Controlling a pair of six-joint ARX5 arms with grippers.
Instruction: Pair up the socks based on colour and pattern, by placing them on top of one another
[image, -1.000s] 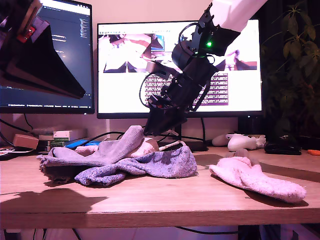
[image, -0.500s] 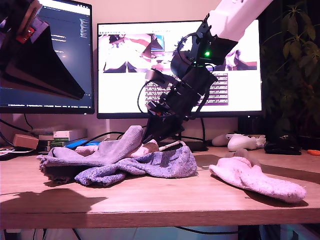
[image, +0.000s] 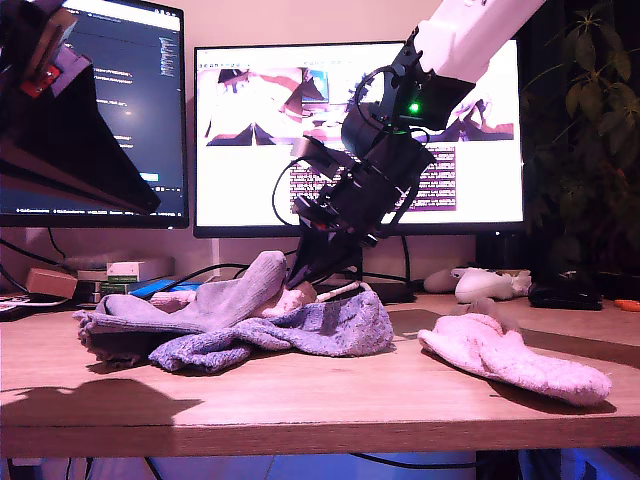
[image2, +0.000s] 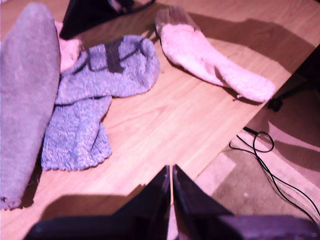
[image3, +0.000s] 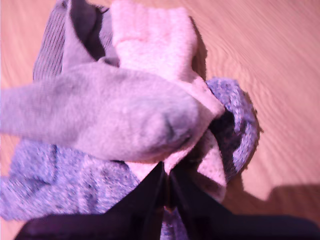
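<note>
Socks are soft, light and floppy, likely to drag neighbours when pulled. Buried pink sock (image3: 150, 37) lies in the heap under the grey sock (image3: 107, 112), on the blue-purple knit (image: 330, 325); best taken by its free edge. My second gripper (image3: 167, 192), angled steeply down, jaws closed to a point at the pink fabric; hold unclear. My first gripper (image2: 171, 192), closed and empty, hangs high, well clear of the heap.

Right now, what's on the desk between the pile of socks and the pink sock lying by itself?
Nothing: in the exterior view only bare desk separates the sock pile from the lone pink sock.
</note>
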